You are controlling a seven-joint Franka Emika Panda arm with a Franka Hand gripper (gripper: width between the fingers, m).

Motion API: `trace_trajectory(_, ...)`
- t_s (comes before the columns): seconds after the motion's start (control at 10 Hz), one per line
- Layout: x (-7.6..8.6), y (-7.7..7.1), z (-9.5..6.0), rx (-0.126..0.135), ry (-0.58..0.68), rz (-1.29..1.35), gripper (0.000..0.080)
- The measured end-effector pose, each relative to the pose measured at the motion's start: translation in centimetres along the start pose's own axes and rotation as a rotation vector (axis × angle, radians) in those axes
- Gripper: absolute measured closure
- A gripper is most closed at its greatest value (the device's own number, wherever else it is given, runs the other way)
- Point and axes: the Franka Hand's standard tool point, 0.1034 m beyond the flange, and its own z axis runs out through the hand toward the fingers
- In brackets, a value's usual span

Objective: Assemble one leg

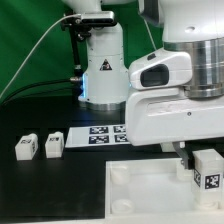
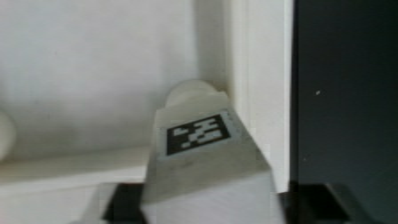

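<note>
**Fingers closing on one leg at the plate's edge**

Dark fingers (image 2: 125, 204) of the gripper (image 2: 210, 203) sat closest to my wrist camera. They were closing from both sides of the leg (image 2: 201, 134), so I read the claw as not yet clenched on it. Its tag faced the lens. In the exterior view I saw it upright over the white plate (image 1: 140, 196), near that plate's edge on the exterior view's right. Whether it touched the plate I could not tell. Behind the plate lay the marker board (image 1: 100, 133) on the black table (image 1: 45, 190). A second leg (image 1: 53, 144) and a third leg (image 1: 25, 147) stood well apart from the gripper, on the exterior view's left.
</note>
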Motion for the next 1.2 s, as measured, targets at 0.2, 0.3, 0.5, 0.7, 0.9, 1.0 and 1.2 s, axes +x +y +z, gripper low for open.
trace_trajectory(0.2, 0.13, 0.16, -0.03, 0.0, 0.007, 0.229, 0.0502)
trace_trajectory(0.3, 0.1, 0.21, 0.02, 0.002, 0.016, 0.377, 0.0502)
trace_trajectory(0.5, 0.03, 0.41, 0.1, 0.023, 0.042, 0.743, 0.0502)
trace_trajectory(0.7, 0.12, 0.83, 0.07, 0.082, 0.01, 1.068, 0.0502)
trace_trajectory(0.9, -0.11, 0.58, 0.19, 0.092, -0.007, 1.261, 0.0502)
trace_trajectory(1.0, -0.15, 0.57, 0.19, 0.09, -0.006, 1.206, 0.0502)
trace_trajectory(1.2, -0.15, 0.53, 0.31, 0.081, 0.006, 1.069, 0.0396)
